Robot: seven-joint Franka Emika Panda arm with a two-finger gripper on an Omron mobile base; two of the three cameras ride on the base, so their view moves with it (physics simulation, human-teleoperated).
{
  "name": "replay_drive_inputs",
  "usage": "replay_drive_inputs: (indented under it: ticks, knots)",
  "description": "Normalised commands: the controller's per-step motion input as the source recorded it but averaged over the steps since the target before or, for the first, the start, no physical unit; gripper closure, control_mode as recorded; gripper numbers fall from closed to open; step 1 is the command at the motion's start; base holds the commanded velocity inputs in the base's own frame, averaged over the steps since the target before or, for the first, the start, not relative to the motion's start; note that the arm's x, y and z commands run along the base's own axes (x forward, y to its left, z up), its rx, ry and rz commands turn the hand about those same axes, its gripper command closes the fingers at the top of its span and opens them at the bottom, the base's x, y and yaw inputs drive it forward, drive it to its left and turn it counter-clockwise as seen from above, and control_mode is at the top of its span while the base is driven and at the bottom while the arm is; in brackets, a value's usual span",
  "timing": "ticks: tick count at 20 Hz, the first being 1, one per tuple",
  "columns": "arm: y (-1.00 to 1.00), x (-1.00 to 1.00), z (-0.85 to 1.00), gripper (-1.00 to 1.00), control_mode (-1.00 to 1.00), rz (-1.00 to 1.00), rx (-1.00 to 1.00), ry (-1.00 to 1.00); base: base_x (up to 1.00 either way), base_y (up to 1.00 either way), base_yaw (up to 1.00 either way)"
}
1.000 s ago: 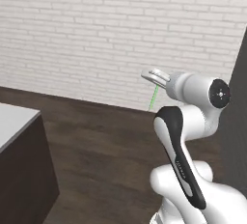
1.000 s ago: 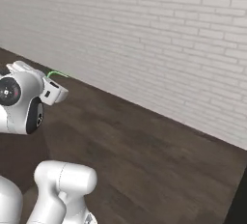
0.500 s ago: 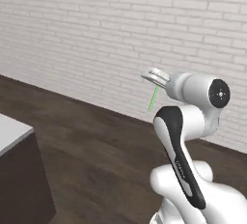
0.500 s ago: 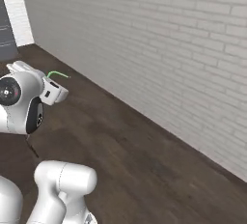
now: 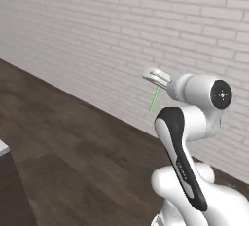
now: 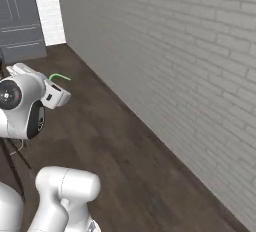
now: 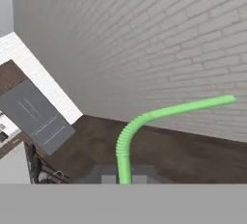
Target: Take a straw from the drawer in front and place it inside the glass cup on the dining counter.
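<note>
**Op:** Since a second ago the whole picture has swung in both base views: the grey corner at lower left has nearly left the left view, and a dark grey panel has come in at far left of the right view. That is the base turning. The arm's pose has not changed.

**Obs:** Gripper state?

**Op:** Nearest to me, the gripper [image 5: 156,75] is raised at shoulder height, pinching the straw [image 5: 154,98]. In the left view the green shaft hangs down from the fingers; in the hand view it rises between them, bends at a ribbed elbow and runs off to the right [image 7: 144,119].

**Obs:** Cup bearing?

**Op:** Cannot tell. Beyond the gripper I see dark wood floor [image 6: 125,151], then the white brick wall [image 6: 175,51]. I can't make out the glass cup, and the dining counter shows only at lower left of the hand view, so I judge this is still transit. The straw's long axis must end upright over the cup, so the bend needs watching.
</note>
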Motion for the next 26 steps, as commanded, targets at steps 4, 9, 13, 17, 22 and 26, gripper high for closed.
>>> replay_drive_inputs:
  ticks: [4,9,13,17,22,26]
  knots:
    - [0.00,0.00,0.00,1.00,1.00,0.00,0.00,0.00,1.00,-0.56,0.36]
    - [0.00,0.00,0.00,1.00,1.00,0.00,0.00,0.00,1.00,-0.48,0.35]
    - [0.00,0.00,0.00,1.00,1.00,0.00,0.00,0.00,1.00,-0.30,0.32]
    - [0.00,0.00,0.00,1.00,1.00,0.00,0.00,0.00,1.00,-0.20,0.30]
    - [0.00,0.00,0.00,1.00,1.00,0.00,0.00,0.00,1.00,-0.13,0.32]
    - [0.00,0.00,0.00,1.00,1.00,0.00,0.00,0.00,1.00,-0.15,0.37]
